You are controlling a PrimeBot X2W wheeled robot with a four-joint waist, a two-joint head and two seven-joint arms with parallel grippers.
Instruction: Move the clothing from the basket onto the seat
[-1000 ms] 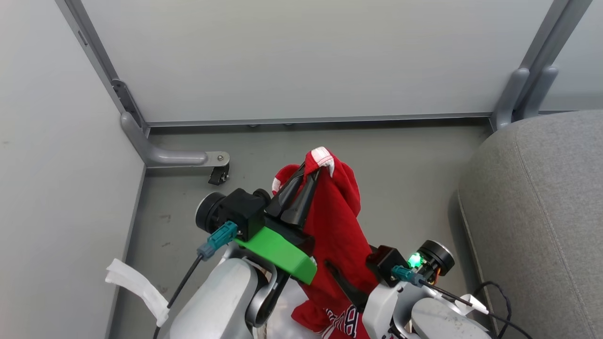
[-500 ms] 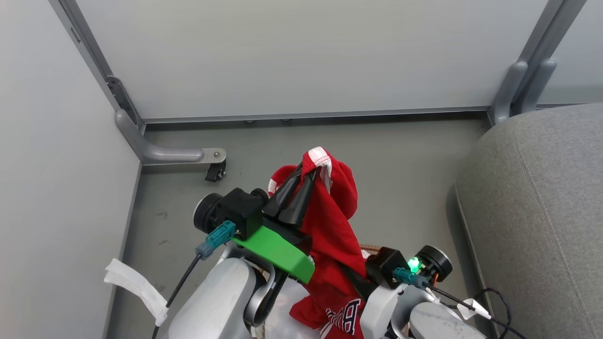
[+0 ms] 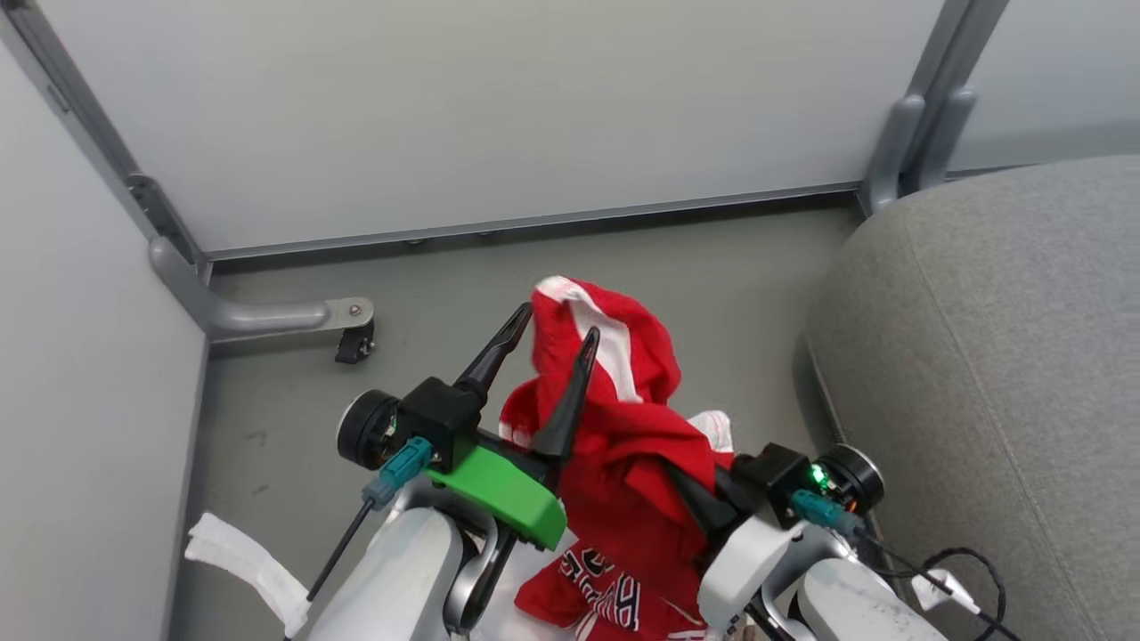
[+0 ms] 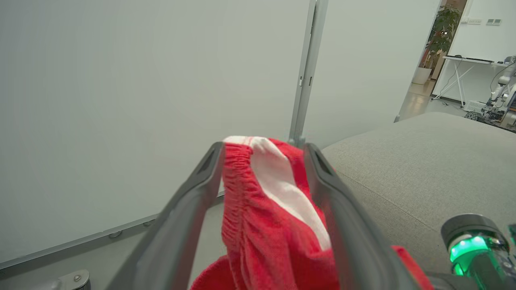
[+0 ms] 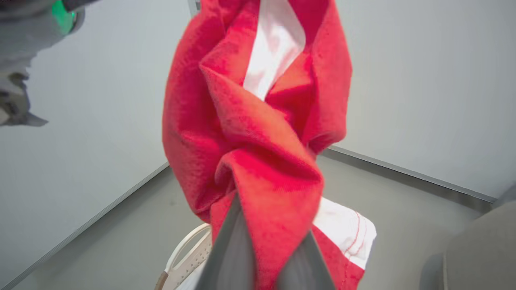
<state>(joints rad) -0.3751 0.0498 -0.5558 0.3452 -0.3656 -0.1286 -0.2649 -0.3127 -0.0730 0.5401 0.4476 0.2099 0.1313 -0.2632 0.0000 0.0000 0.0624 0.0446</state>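
Hanging over grey floor (image 3: 427, 276) — white panels (image 3: 490, 116) behind — clothing (image 3: 623, 427) is pinched by right gripper (image 3: 690, 499) (left gripper (image 3: 557, 322) spread).

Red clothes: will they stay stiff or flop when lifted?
Probably floppy: the red clothes sag in folds around the right claw. Likely light, since one pinch holds them. They may slip off the open left claw.

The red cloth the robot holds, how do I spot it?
Find the big grey seat, then look left to the robot's right gripper. The red cloth is pinched in it, bunched up inside the open left gripper. It's bright red with a white stripe, against the dull grey floor.
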